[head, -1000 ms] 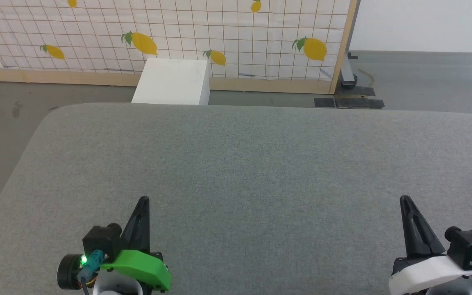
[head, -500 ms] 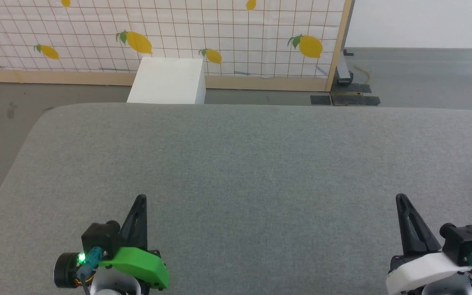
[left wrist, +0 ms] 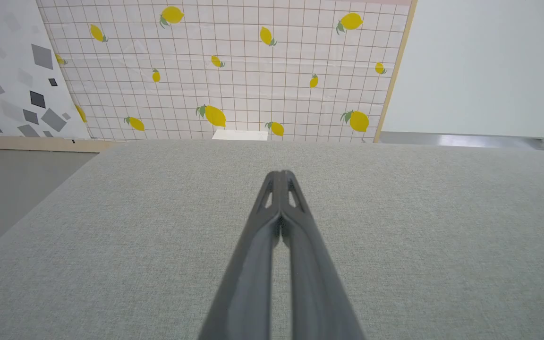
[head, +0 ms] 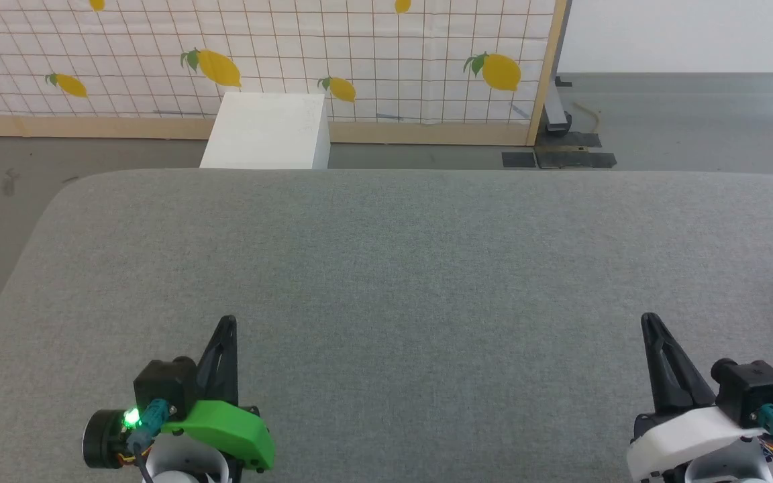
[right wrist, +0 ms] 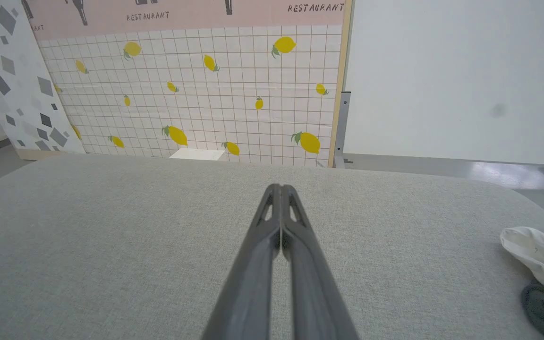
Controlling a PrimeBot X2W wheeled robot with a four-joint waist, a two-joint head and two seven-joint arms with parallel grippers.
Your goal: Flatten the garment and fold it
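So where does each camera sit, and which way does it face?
Head view: on the head, facing forward and down at the grey surface; left gripper lower left, right gripper lower right.
Left wrist view: on the left wrist, facing along its shut fingers toward the lemon screen.
Right wrist view: on the right wrist, likewise; garment at lower right.
Shared: all three show the white box.
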